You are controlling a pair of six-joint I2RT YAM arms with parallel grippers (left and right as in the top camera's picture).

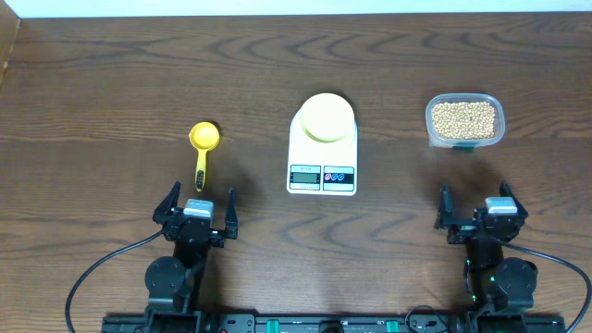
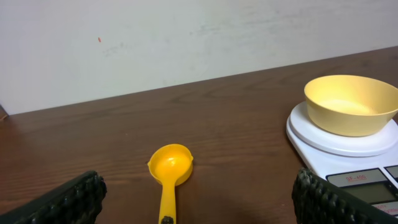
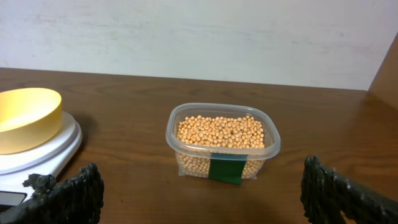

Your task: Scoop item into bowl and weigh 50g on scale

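Note:
The pale-yellow bowl (image 1: 325, 117) sits empty on the white scale (image 1: 322, 165) at the table's middle; both also show in the left wrist view, bowl (image 2: 350, 104) and scale (image 2: 339, 144). The tan beans (image 1: 463, 118) fill a clear tub (image 1: 465, 141) at the right, also seen in the right wrist view (image 3: 221, 131). A yellow scoop (image 1: 203, 146) lies left of the scale, its handle toward my left gripper (image 1: 197, 211), which is open and empty just in front of it. My right gripper (image 1: 482, 211) is open and empty, well in front of the tub.
The table's left edge (image 1: 7, 65) shows at the far left. A pale wall stands behind the table in both wrist views. The tub carries a green label (image 3: 226, 170) on its near side.

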